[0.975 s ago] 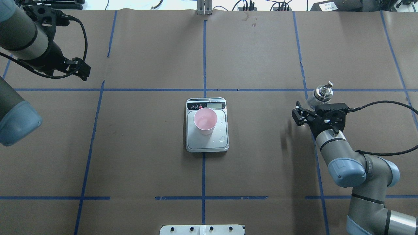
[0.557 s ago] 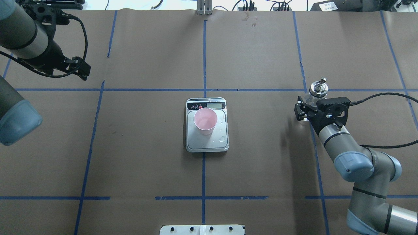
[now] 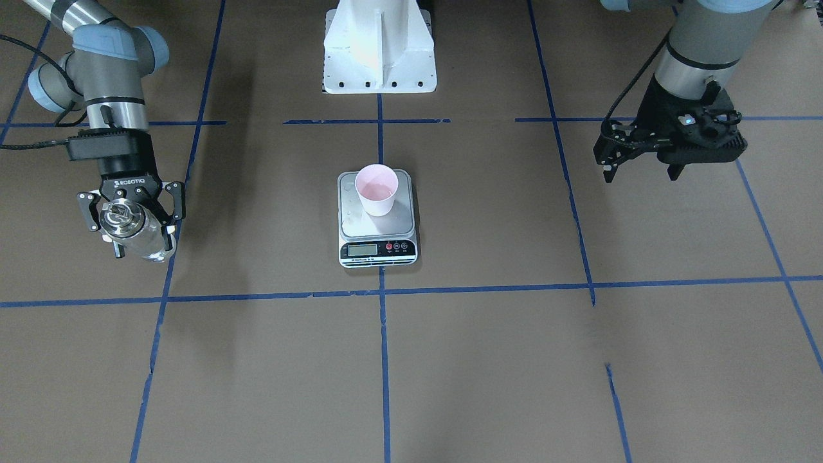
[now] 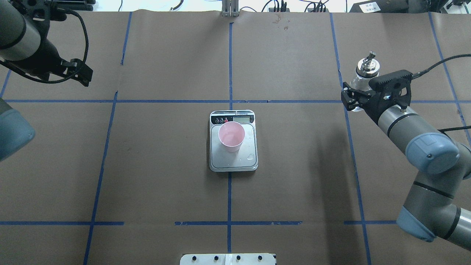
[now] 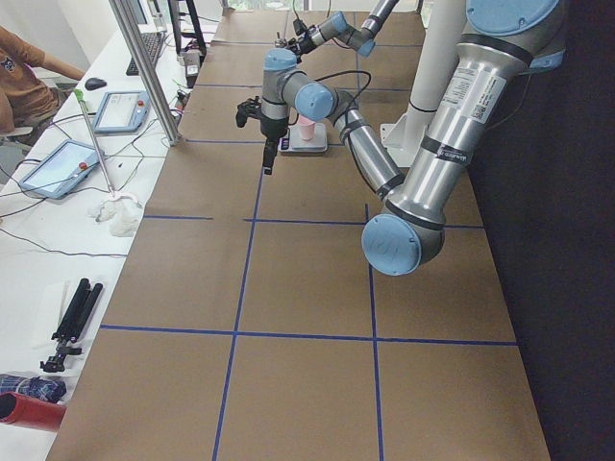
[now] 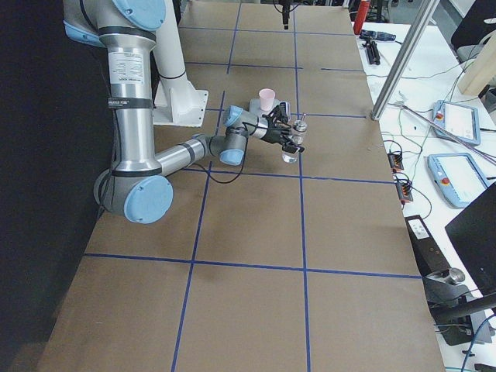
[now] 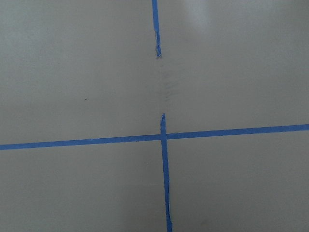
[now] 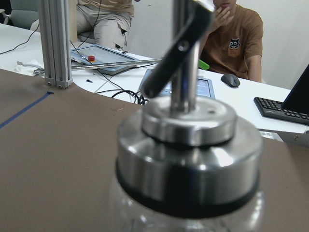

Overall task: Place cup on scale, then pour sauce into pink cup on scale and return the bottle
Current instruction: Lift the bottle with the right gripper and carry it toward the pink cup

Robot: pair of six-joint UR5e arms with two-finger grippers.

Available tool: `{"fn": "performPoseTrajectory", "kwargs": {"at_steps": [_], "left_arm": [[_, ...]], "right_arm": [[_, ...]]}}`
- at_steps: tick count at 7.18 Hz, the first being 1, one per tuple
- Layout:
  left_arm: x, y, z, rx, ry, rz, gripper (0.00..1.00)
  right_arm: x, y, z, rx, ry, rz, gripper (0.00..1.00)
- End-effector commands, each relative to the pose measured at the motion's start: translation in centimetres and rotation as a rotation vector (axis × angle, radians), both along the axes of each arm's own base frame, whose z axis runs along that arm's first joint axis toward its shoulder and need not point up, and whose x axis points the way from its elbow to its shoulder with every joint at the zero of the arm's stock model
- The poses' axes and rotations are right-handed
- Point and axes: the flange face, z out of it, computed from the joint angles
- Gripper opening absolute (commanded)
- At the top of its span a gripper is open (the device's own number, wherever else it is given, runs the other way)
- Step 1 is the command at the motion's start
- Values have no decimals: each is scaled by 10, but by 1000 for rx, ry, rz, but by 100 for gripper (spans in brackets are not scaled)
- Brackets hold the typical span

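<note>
The pink cup (image 4: 231, 137) stands upright on the scale (image 4: 215, 163), near its display end; from across the table the cup (image 3: 377, 190) sits on the silver platform of the scale (image 3: 350, 226). My right gripper (image 4: 354, 98) is shut on the glass body of the bottle (image 4: 363, 70), far to the right of the scale. The bottle (image 3: 132, 225) is upright with its silver spout cap (image 8: 188, 145) up. It is lifted off the table. The sauce is too clear to make out. My left gripper (image 3: 640, 168) hangs open and empty at the far left, above bare table.
Drops of liquid (image 4: 250, 156) lie on the scale's platform. The white robot base (image 3: 379, 51) is on the near side of the scale. Blue tape lines (image 7: 164, 140) cross the brown table. A metal post (image 4: 230, 9) stands at the far edge. People (image 8: 236, 38) sit at a desk beyond.
My right gripper has carried the bottle away from me toward the table's far edge and slightly right. The left arm has risen a little. Cup and scale have not moved.
</note>
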Motion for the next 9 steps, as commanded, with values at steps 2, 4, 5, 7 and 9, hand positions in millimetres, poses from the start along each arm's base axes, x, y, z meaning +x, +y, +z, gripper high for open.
{"fn": "performPoseTrajectory", "kwargs": {"at_steps": [2, 4, 5, 7, 9], "left_arm": [[-56, -14, 20, 90, -60, 54, 100], [-95, -20, 41, 146, -104, 121, 100], [-118, -28, 55, 174, -134, 151, 100], [-161, -45, 92, 201, -122, 274, 100], [-218, -74, 159, 144, -93, 299, 100]], "right_arm": [[14, -8, -78, 37, 161, -27, 0], [-21, 6, -88, 135, 304, 1, 0], [-47, 3, -103, 186, 371, 32, 0], [-83, 24, -125, 233, 382, 2, 0], [-91, 28, -127, 278, 479, -24, 0]]}}
